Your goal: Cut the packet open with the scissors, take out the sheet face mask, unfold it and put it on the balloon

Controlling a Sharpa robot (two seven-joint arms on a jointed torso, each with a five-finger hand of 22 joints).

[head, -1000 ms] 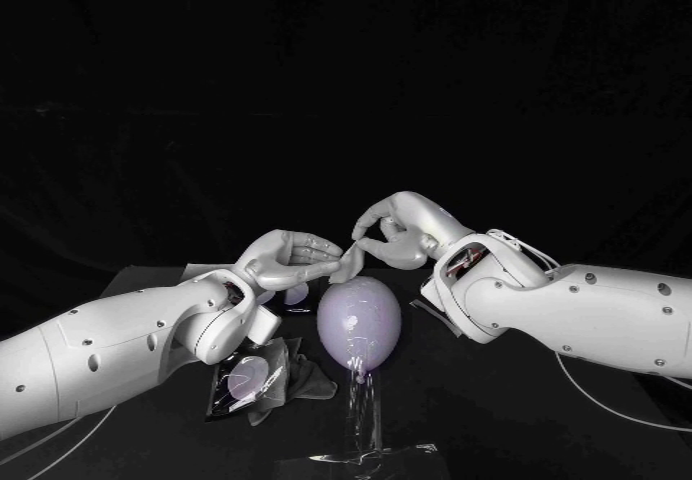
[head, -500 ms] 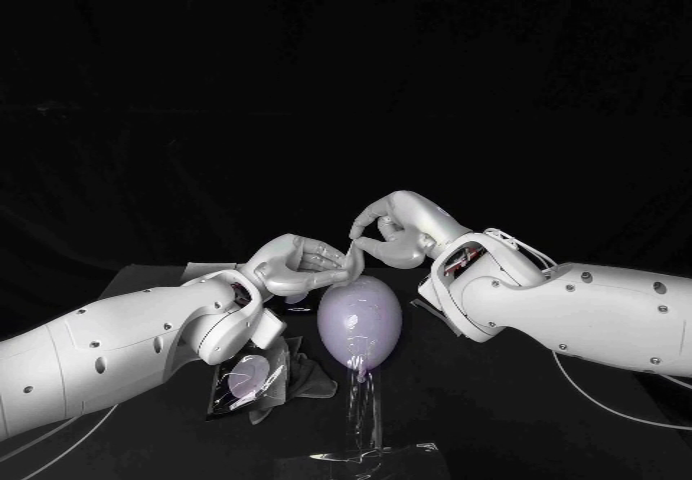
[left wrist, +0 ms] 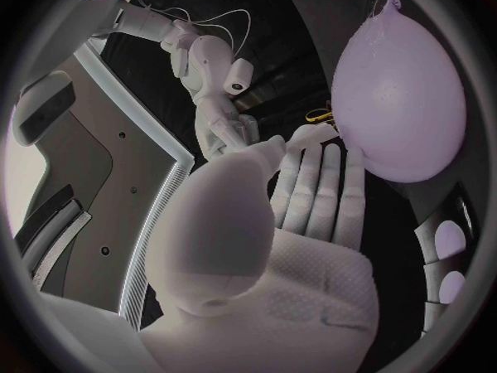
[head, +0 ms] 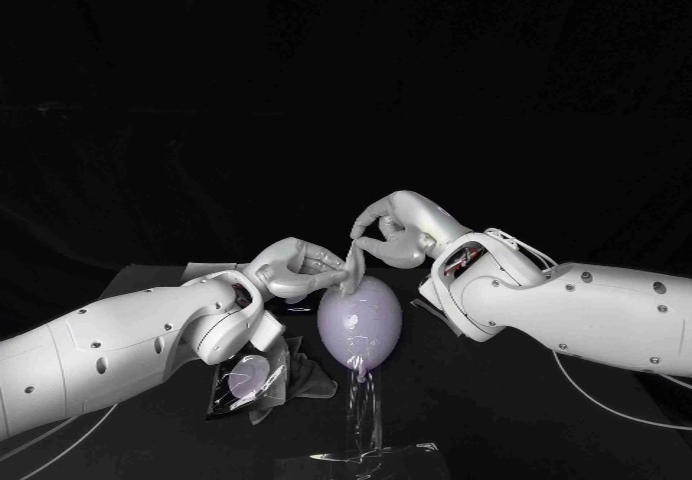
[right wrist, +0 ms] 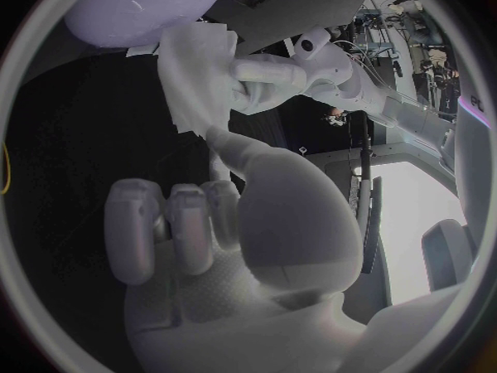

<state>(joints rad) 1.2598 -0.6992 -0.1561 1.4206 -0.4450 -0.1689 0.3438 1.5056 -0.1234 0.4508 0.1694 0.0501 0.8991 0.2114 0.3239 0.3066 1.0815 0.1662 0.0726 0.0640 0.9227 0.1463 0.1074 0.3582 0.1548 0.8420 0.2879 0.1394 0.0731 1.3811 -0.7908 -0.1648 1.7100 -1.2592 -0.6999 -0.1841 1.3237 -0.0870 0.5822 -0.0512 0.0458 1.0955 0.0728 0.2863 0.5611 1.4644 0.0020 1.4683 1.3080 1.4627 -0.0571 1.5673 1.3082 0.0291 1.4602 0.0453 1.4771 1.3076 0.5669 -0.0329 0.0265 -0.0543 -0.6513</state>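
One mask (head: 352,264) is pinched between both hands just above the upright balloon (head: 361,322).

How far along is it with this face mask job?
Done, it seems: the packet lies on the table beside the left arm and the sheet mask is out of it. In hand: the left hand and right hand pinch the mask between them just above the balloon; it looks folded. Left: spreading it out and laying it on the balloon.
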